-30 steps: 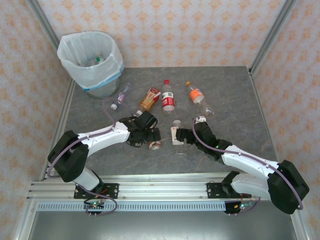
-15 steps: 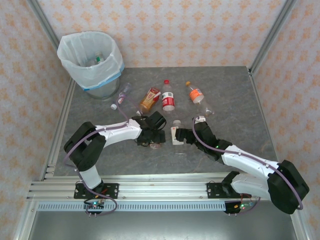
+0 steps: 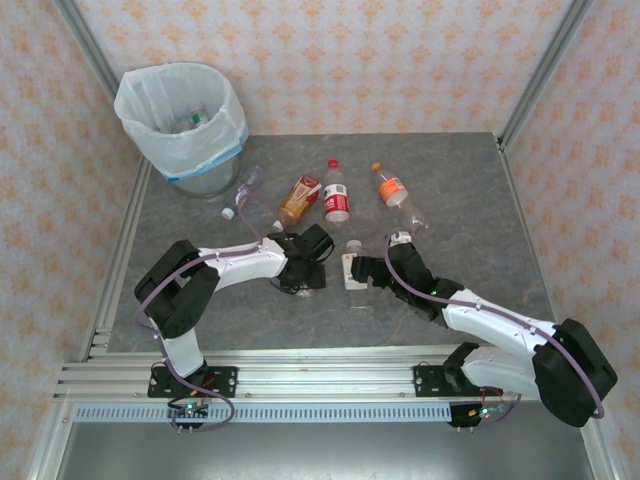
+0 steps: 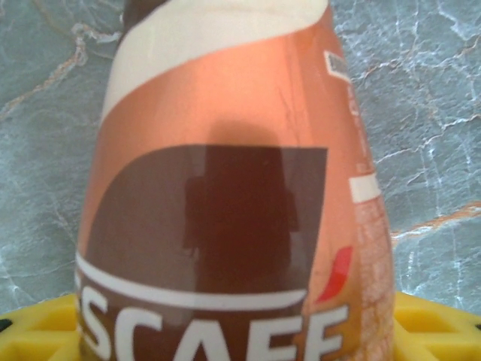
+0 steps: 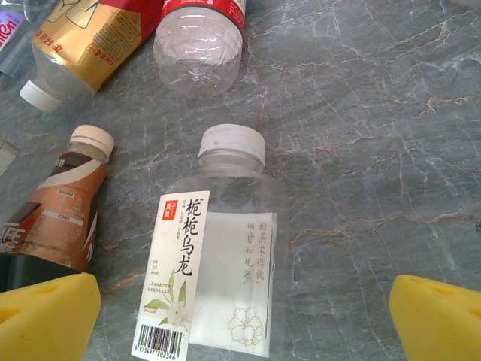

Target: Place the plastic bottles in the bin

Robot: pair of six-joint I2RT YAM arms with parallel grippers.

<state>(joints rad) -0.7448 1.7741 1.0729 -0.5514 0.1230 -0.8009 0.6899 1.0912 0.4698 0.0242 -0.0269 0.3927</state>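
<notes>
Progress: early. Bin (image 3: 205, 150), far left corner, holds at least one bottle; six lie on table (image 3: 470, 220). Left gripper (image 3: 300, 283) is closing around brown bottle (image 4: 225, 188), lying on table. Right gripper (image 5: 240, 308) spread wide either side of white-label bottle (image 5: 214, 263), not touching.

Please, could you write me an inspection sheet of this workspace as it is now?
surface: grey marbled table, no spill seen.
job's things: bin far left with a bottle inside; six bottles lying on the table, including coffee bottle and white-label bottle.
clutter: nothing seen.
grippers: left gripper pads flank the coffee bottle, grip unclear; right gripper open, facing the white-label bottle.
cables: one loop per arm, unsnagged.
surroundings: patterned walls, metal frame.
</notes>
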